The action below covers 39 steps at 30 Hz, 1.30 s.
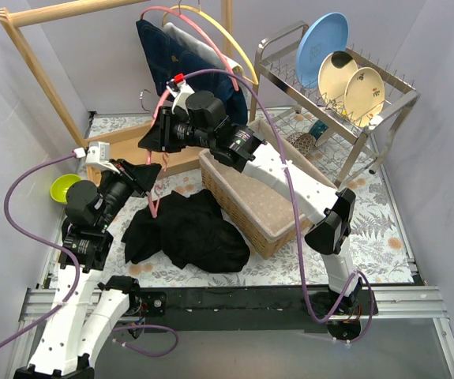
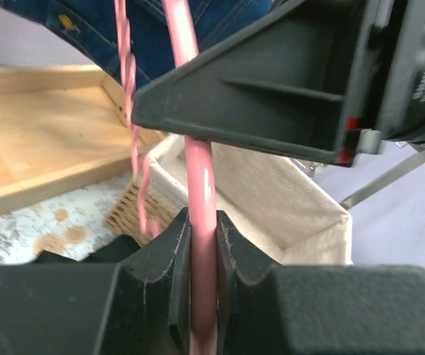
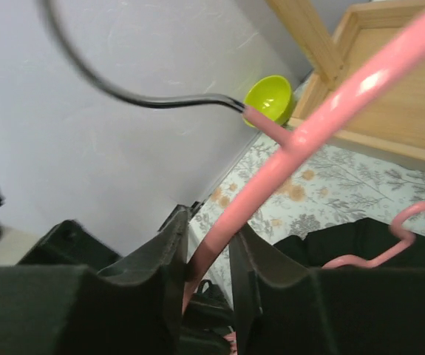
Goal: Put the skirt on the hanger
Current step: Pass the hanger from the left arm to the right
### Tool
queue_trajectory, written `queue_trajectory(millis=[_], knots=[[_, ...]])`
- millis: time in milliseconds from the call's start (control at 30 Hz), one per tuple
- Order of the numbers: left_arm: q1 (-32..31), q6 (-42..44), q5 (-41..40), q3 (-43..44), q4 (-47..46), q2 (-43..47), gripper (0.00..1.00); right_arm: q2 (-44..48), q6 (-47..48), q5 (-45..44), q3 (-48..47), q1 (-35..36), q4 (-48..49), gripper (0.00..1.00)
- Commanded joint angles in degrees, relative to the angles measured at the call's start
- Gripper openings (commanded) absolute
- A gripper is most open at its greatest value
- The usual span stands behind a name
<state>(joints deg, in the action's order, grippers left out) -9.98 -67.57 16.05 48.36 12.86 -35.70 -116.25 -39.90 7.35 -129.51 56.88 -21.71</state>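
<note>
Left wrist view: my left gripper (image 2: 203, 222) is clamped on the pink plastic hanger (image 2: 201, 185), its rod upright between the pads. My right gripper (image 3: 208, 248) is closing on the same rod farther along. I judge two holds will steady it for loading. Both forearms reach forward, wrists near each other. The crumpled black skirt (image 1: 187, 233) lies unheld on the floral table (image 1: 369, 237), touching the lined wicker basket (image 1: 266, 205).

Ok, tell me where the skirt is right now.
In the top view, the black skirt lies crumpled on the table, left of centre, beside the wicker basket.
</note>
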Motion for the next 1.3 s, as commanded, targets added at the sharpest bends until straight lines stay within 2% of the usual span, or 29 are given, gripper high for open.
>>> queue_trajectory(millis=[0, 33, 133, 267, 300, 400, 433, 500, 533, 633, 767, 867, 967, 1033, 1067, 1133, 1267], knots=[[-0.3, -2.7, 3.9, -0.1, -4.2, 1.2, 0.0, 1.3, -1.6, 8.8, 2.1, -0.9, 5.4, 0.23], [-0.3, -2.9, 5.2, -0.2, -4.2, 1.2, 0.0, 1.4, -1.8, 9.8, 2.6, -1.1, 6.0, 0.14], [-0.3, -2.0, 9.4, -0.3, -4.0, 1.8, 0.0, 2.2, -2.3, 13.1, 4.7, -1.9, 7.6, 0.01], [-0.4, 4.9, 13.1, 2.6, 1.2, 3.6, 0.33, 5.1, -3.2, 18.6, 8.6, -4.0, 11.0, 0.01], [-0.3, 8.9, 13.6, 3.4, 2.4, 4.2, 0.48, 5.7, -3.3, 21.0, 9.6, -4.3, 12.5, 0.01], [-0.3, 16.1, 14.2, 7.5, 9.6, 6.1, 0.74, 8.2, -2.7, 26.8, 13.7, -5.8, 15.5, 0.01], [-1.3, 22.2, 13.3, 8.8, 12.0, 6.3, 0.76, 8.8, -1.1, 28.0, 14.4, -6.1, 15.5, 0.01], [-3.2, 27.2, 9.5, 11.1, 17.5, 6.7, 0.85, 11.1, 1.9, 30.8, 16.2, -6.5, 14.1, 0.01], [-4.5, 32.0, 8.3, 11.5, 18.8, 6.9, 0.86, 12.0, 5.8, 31.5, 16.7, -6.6, 13.0, 0.01], [-6.6, 38.4, 5.7, 12.0, 20.9, 8.5, 0.94, 14.7, 12.6, 35.9, 16.7, -6.8, 6.7, 0.01], [-8.7, 53.3, 8.8, 11.0, 21.7, 10.8, 0.96, 17.6, 27.4, 40.2, 14.0, -7.0, -6.0, 0.01], [-9.4, 57.9, 8.8, 10.6, 20.7, 12.8, 0.98, 20.5, 33.7, 42.9, 14.7, -7.8, -11.5, 0.01], [-9.7, 62.3, 10.0, 11.1, 20.4, 14.7, 0.98, 22.5, 44.0, 44.1, 15.1, -8.1, -18.6, 0.01], [-9.9, 66.6, 11.8, 11.3, 20.8, 16.2, 0.98, 23.3, 53.6, 41.2, 13.9, -8.1, -22.7, 0.01], [-9.9, 67.3, 12.8, 11.5, 20.8, 16.6, 0.98, 23.2, 58.1, 40.0, 12.6, -8.1, -28.3, 0.01], [-10.1, 69.4, 13.1, 12.5, 22.0, 17.0, 0.98, 23.6, 66.5, 35.5, 12.4, -8.1, -31.4, 0.01], [-11.1, 71.0, 14.9, 16.0, 23.3, 16.8, 0.98, 22.6, 75.9, 31.5, 10.6, -7.8, -41.5, 0.01]])
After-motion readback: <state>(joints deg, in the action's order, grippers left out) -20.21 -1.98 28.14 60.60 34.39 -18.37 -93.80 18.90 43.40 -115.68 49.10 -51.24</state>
